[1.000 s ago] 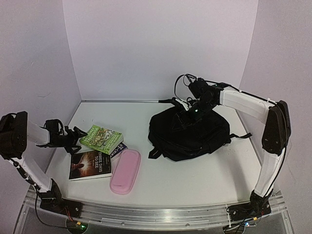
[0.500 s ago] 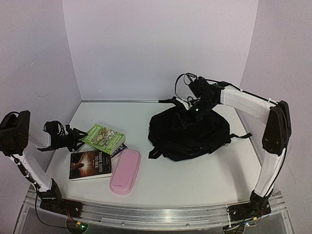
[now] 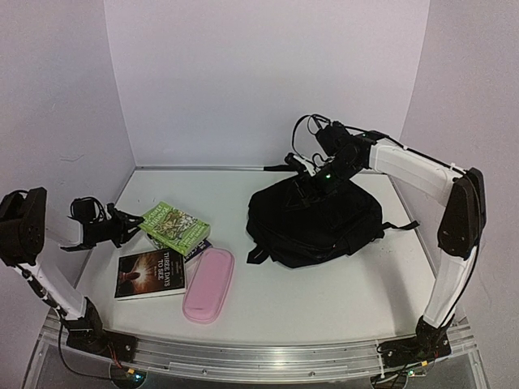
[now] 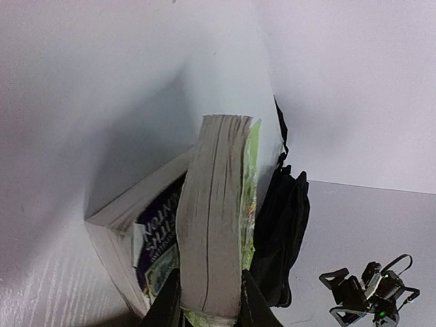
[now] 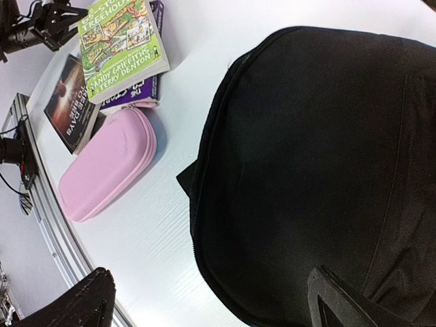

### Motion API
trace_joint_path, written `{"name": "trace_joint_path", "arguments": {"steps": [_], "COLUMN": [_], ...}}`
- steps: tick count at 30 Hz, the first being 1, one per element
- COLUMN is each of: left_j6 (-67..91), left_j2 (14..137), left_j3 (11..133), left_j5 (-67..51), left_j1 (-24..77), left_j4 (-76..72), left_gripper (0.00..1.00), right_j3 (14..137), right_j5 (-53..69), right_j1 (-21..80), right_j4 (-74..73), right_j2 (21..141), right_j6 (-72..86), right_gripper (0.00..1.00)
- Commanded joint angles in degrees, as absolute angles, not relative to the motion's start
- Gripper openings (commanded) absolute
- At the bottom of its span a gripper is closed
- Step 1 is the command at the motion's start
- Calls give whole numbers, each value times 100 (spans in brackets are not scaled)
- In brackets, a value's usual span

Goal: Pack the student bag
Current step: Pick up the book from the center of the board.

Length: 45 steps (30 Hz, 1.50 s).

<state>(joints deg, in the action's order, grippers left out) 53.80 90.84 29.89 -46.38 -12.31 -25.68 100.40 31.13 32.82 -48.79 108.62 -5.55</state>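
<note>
**Top external.** The student bag (image 3: 324,223) lies flat on the white table (image 3: 324,300), right of centre. Its long axis runs roughly left to right, and one strap (image 3: 401,225) trails toward the right wall. The right gripper (image 3: 298,178) hangs over the bag's far edge. At the left, the left gripper (image 3: 132,226) meets the left end of a green paperback (image 3: 174,228), which sits tilted on a purple book (image 3: 198,249). In front lie a dark book (image 3: 150,273) with "THREE DAYS" legible on its cover and a pink pencil case (image 3: 208,284).

**Left wrist.** The left gripper (image 4: 206,306) is pinched on the green paperback (image 4: 214,218), one finger on each cover, with the page edge facing the camera. Below it the purple book (image 4: 160,228) shows the letters "NTON". The student bag (image 4: 283,231) is behind it.

**Right wrist.** The right gripper (image 5: 208,272) has its fingers (image 5: 75,306) spread wide above the student bag (image 5: 320,170), whose zip curves along its near-left edge. The green paperback (image 5: 119,44) reads "TREEHOUSE" and "ANDY GRIFFITHS & TERRY DENTON". Beside it are the pink pencil case (image 5: 105,167) and the dark book (image 5: 71,102).
</note>
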Motion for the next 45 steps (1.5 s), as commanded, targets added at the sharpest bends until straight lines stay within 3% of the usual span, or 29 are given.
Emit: {"name": "trace_joint_path", "arguments": {"steps": [1, 4, 14, 20, 31, 45], "left_j6": [5471, 5557, 6565, 6946, 7260, 7301], "left_j2": [8082, 7537, 6493, 6177, 7053, 8512], "left_j3": [3153, 3317, 3585, 3763, 4017, 4772], "left_j5": [-4460, -4315, -3819, -2978, -1707, -1028], "left_j1": [-1235, -1236, -1129, -406, 1337, 2650], "left_j4": [-2297, -1910, -1912, -2083, -3940, -5829], "left_gripper": [7, 0, 0, 0, 0, 0], "right_j3": [10139, 10346, 10235, 9878, 9271, 8859], "right_j5": [3327, 3613, 4390, 4346, 4985, 5010], "right_j1": [3318, 3314, 3314, 3380, 3493, 3503], "right_j4": [-4337, -4216, -3359, -2560, -1287, -573], "right_j2": [10506, 10683, 10980, 10738, 10604, 10535], "right_j6": [49, 573, 2145, 3617, 5360, 6002], "right_gripper": [98, 98, 98, 98, 98, 98]}}
